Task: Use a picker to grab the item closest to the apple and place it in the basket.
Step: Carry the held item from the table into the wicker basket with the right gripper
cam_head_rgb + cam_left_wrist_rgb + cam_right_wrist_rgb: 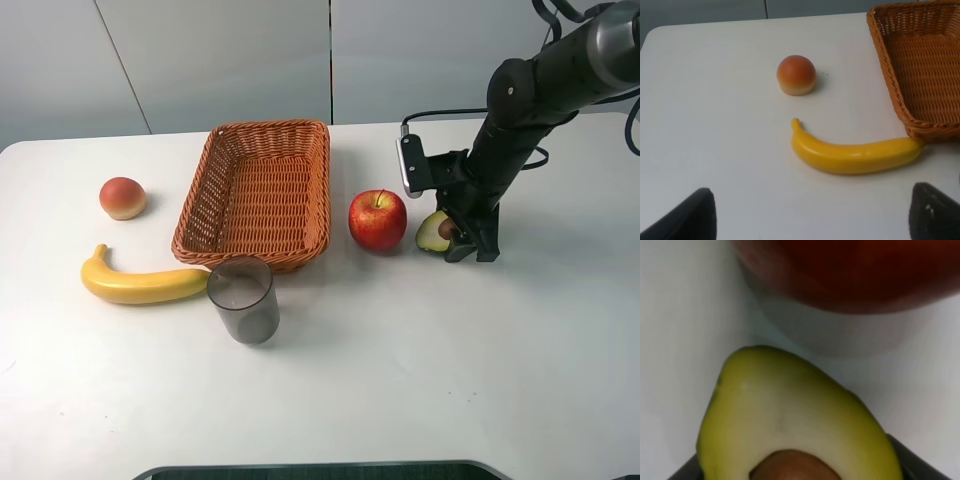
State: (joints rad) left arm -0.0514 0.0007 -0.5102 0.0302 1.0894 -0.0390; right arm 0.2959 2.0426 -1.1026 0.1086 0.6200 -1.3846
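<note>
Left gripper (812, 220): it hangs over the left part of the table (420, 380). The two dark fingers (690, 217) stand wide apart, released, with nothing between them.
Peach (122, 197): it is far left on the table, apart from the other things.
Banana (140, 284): it lies in front of the peach. Its right end touches the front left corner of the basket.
Cup (243, 300): grey and see-through, it stands upright just beside the right end of the banana and at the front edge of the basket.
Basket (270, 126): orange wicker, in the middle of the table, with nothing inside it.
Apple (377, 220): red, it stands just to the right of the basket.
Avocado (431, 232): this half fruit is the thing nearest to the apple. It lies on the table just to the right of the apple, not in the basket, and its cut face with the brown stone is visible.
Right gripper (465, 245): it is down at the table on the right side of the avocado. In the right wrist view the dark fingers (925, 471) lie against both sides of the fruit, clenched on it.
</note>
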